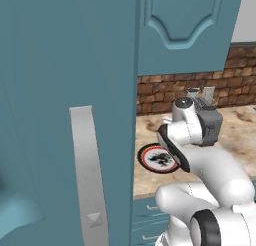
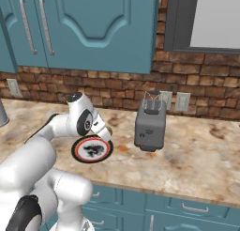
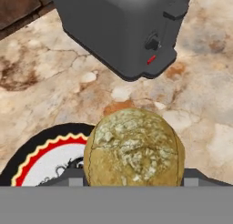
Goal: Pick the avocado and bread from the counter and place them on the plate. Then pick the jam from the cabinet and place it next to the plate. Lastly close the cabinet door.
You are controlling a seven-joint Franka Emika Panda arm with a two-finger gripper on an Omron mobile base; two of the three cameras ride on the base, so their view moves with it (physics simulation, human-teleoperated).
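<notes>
A round, crusty tan bread (image 3: pixel 134 148) sits between the two dark fingertips of my gripper (image 3: pixel 135 178), which is shut on it. The bread hangs over the counter (image 3: pixel 54 91) at the edge of the plate (image 3: pixel 41 160), whose red-orange rim and black ring show at lower left. From the right base view the gripper (image 2: pixel 106 131) is just above the plate's (image 2: pixel 92 149) right rim. The plate (image 1: pixel 158 159) lies partly behind my arm in the left base view. The avocado and the jam are out of view. The cabinet door (image 1: pixel 50 115) stands swung open, close in front of the left camera.
A dark grey toaster (image 2: pixel 151 124) stands on the counter right of the plate, close beyond the bread (image 3: pixel 123 32). Wall cabinets (image 2: pixel 93 23) hang above a brick backsplash. Teal drawers (image 2: pixel 187 209) run below the counter edge.
</notes>
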